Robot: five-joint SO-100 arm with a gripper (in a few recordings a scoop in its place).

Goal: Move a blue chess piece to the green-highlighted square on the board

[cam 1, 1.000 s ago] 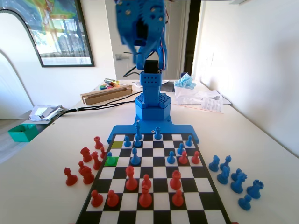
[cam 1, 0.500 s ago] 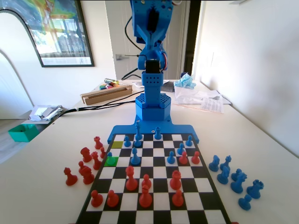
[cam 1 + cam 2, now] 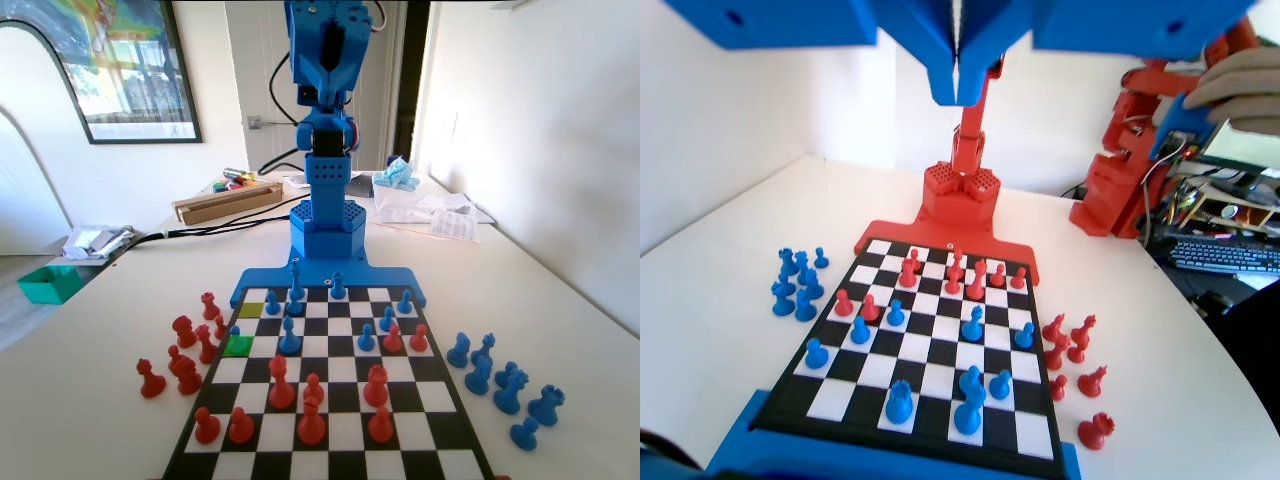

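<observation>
Judging by the blue piece standing on the green-highlighted square (image 3: 238, 346), the move is done: the fingers (image 3: 956, 88) are pressed together, empty, high above the board (image 3: 930, 375).

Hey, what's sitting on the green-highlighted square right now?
In the fixed view, a small blue chess piece stands on the green-highlighted square; its lower part is covered by the green.

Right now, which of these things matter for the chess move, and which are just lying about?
Job: blue chess piece, green-highlighted square, board, end effector.
Lying about: off-board red pieces, off-board blue pieces, green tray, cardboard box.
</observation>
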